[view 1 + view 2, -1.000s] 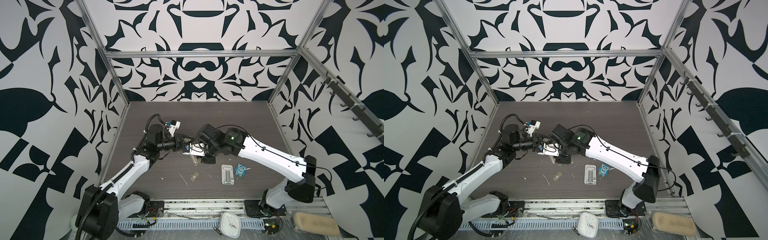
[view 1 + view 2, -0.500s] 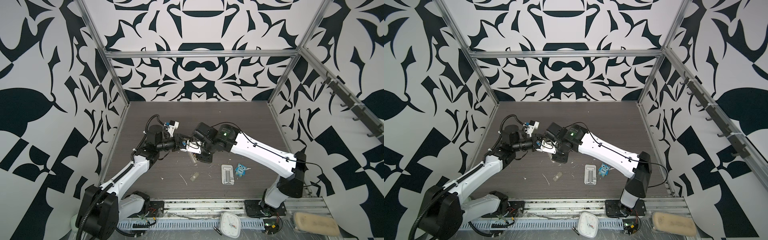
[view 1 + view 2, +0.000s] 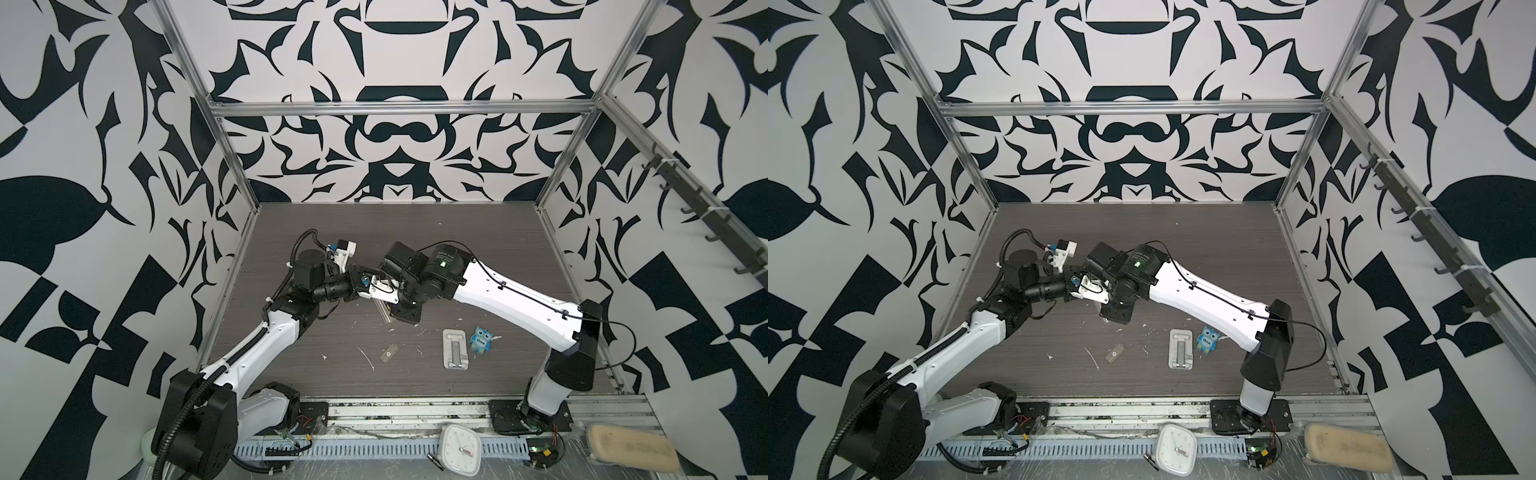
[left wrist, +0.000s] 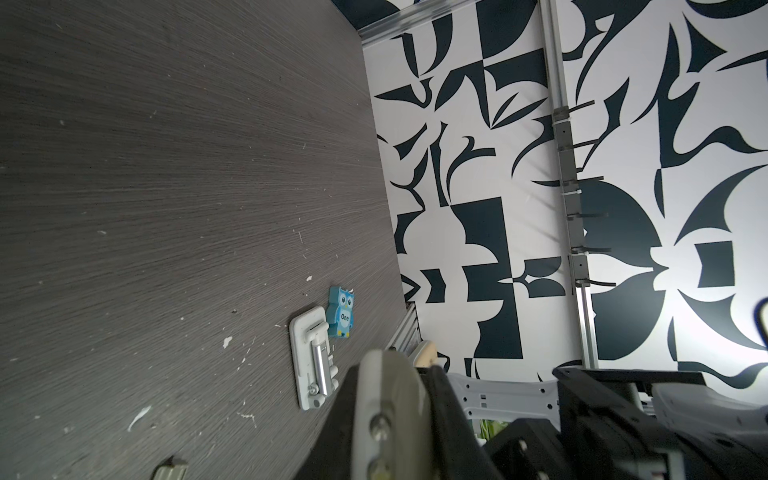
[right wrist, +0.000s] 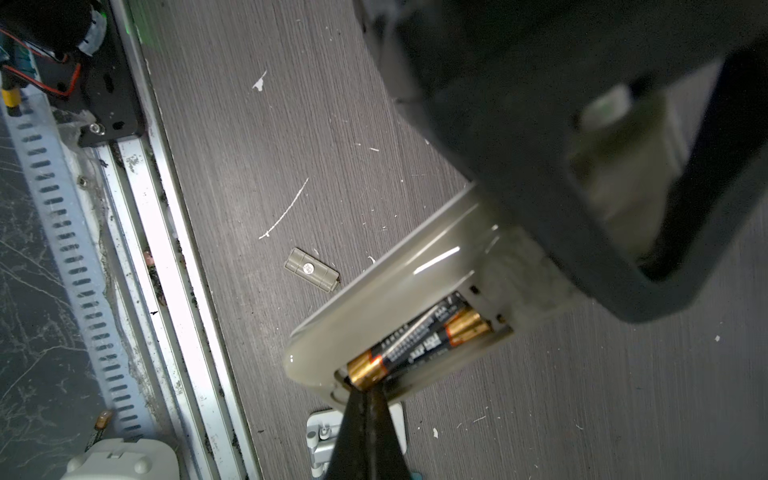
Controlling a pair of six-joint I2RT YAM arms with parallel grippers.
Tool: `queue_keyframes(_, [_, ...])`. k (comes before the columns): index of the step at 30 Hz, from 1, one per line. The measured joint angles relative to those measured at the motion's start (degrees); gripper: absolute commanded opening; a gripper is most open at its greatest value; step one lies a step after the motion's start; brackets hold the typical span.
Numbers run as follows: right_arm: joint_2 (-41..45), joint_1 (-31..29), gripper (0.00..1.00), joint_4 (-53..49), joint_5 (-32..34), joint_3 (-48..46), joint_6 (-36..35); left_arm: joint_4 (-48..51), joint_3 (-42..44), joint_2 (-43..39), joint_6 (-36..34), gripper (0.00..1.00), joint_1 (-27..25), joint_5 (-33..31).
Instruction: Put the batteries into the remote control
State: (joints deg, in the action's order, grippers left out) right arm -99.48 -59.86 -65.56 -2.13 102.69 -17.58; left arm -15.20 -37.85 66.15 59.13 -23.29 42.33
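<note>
The remote control (image 5: 386, 291) hangs above the table with its beige-grey back and open bay showing. Two batteries (image 5: 419, 340), dark with brass ends, lie side by side in the bay. My right gripper (image 5: 368, 392) is shut, and its joined tips touch the brass end of one battery at the bay's end. My left gripper (image 4: 390, 415) is shut on the remote control (image 4: 386, 386), seen edge-on between its black fingers. In a top view the two grippers meet left of centre, with the remote control (image 3: 384, 311) a slim pale strip under them.
A small grey-beige cover (image 3: 388, 354) lies flat on the table nearer the front. A silvery-white slotted stand (image 3: 456, 348) and a blue owl figure (image 3: 482, 340) sit to its right. A white clock (image 3: 459, 449) rests on the front rail.
My right gripper has closed fully, and its arm has swung left towards the remote control. The left arm has held still with the remote control.
</note>
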Motion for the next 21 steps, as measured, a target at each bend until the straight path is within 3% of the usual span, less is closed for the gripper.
queue_keyframes(21, [-4.9, 3.0, 0.0, -5.5, -0.9, 6.1, 5.8, -2.4, 0.0, 2.7, 3.0, 0.0, -0.9, -3.2])
